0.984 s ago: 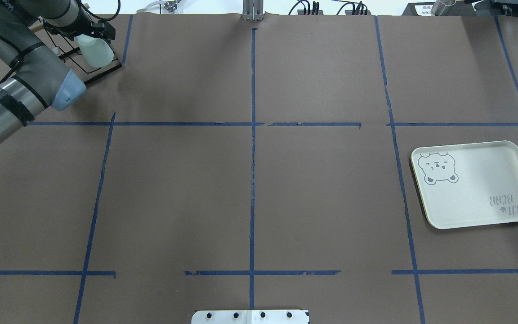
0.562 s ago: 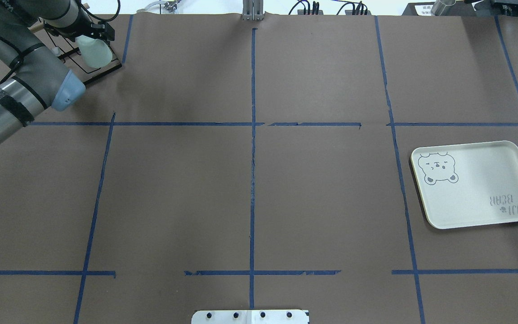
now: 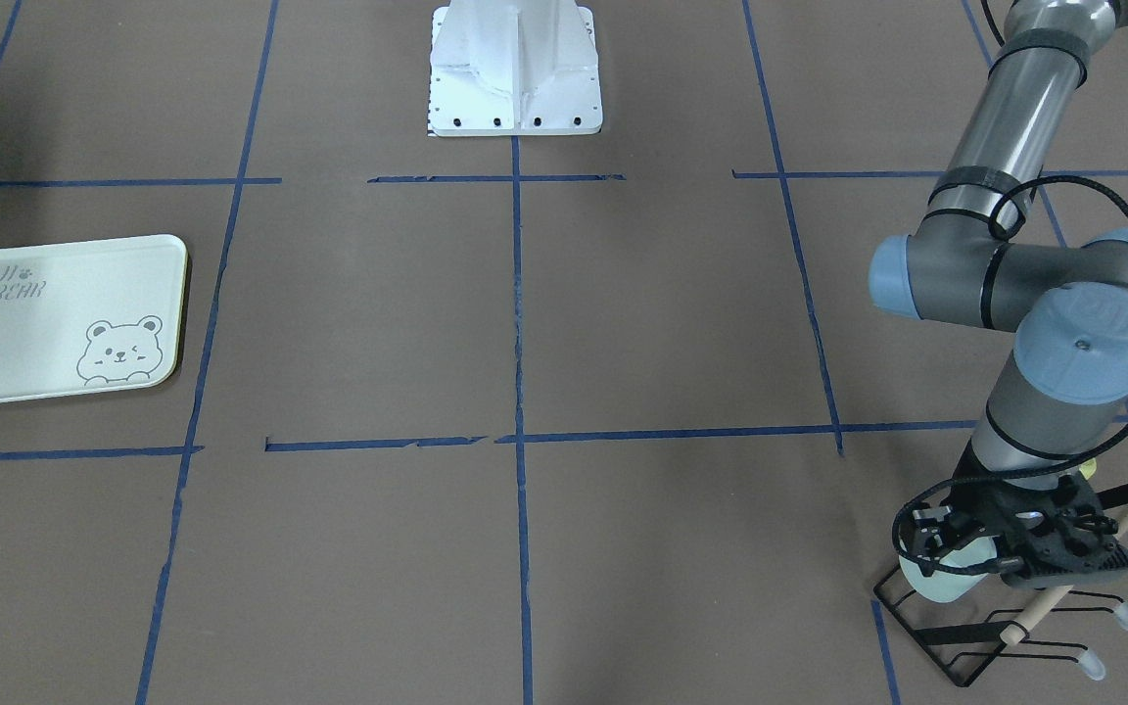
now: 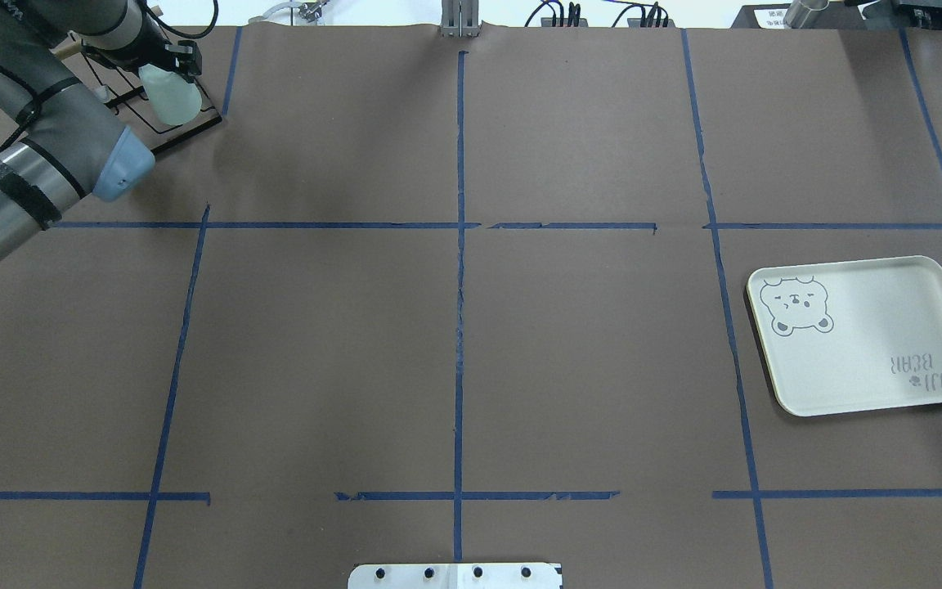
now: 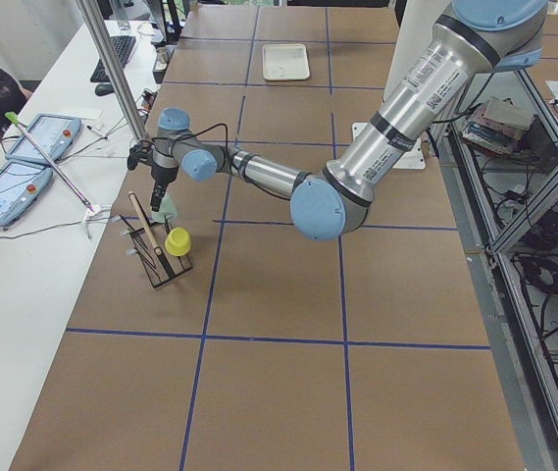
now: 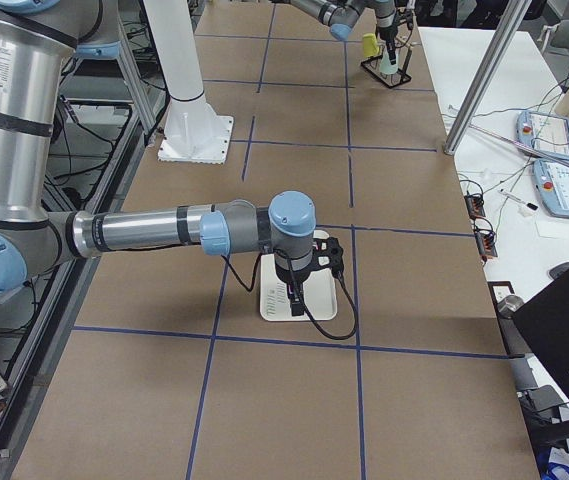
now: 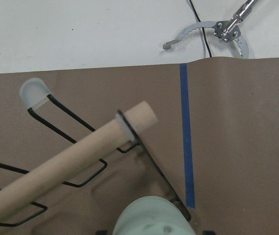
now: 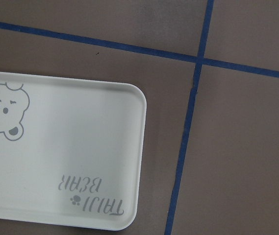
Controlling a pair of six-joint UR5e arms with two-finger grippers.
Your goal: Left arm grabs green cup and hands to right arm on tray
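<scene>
The green cup (image 4: 172,96) is at the far left corner of the table, over a black wire rack (image 4: 190,131). My left gripper (image 4: 167,72) is shut on the green cup, with a finger on each side of it. The front view shows the same grip (image 3: 961,563) on the cup (image 3: 946,583). In the left wrist view the cup (image 7: 154,218) fills the bottom centre. The tray (image 4: 872,343) lies flat at the right. My right gripper (image 6: 299,290) hovers over the tray (image 6: 316,305); I cannot tell whether it is open or shut. The right wrist view shows the tray (image 8: 80,156) and no fingers.
The rack has a wooden dowel (image 7: 70,166) and capped wire prongs (image 7: 34,93). A yellow cup (image 5: 177,240) sits on the rack beside the green one. The white robot base (image 3: 515,69) stands at the middle near edge. Blue tape lines cross the brown table cover.
The left gripper's fingers have drawn in around the green cup. The tray has not moved.
</scene>
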